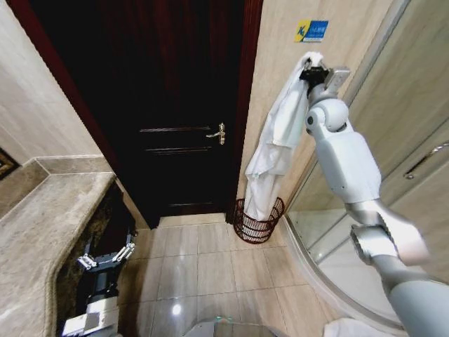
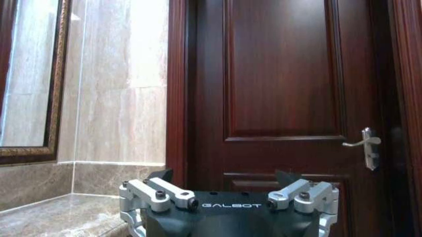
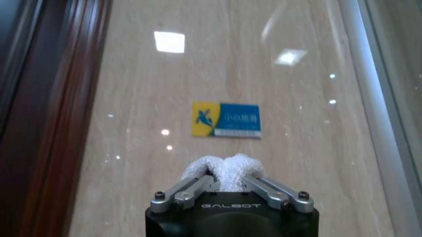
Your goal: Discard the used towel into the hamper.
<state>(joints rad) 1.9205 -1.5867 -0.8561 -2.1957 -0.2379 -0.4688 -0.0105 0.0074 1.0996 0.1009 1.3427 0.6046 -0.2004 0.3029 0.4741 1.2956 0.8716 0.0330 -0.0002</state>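
Beige tiled wall beside dark door. Right gripper raised high, fingers pinched on white towel that drapes down over the hamper on floor below. Left gripper parked low by counter, fingers spread, empty.

Glossy white right arm with grey joints; black end effector marked GALBOT, silver screwed linkages.

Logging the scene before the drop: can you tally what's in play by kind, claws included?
Towel, white, held up by the right claw: 1
Hamper, dark wire, on the floor below the towel: 1
Claws: 2, right claw raised by the wall, left claw low beside the counter
Total: 4
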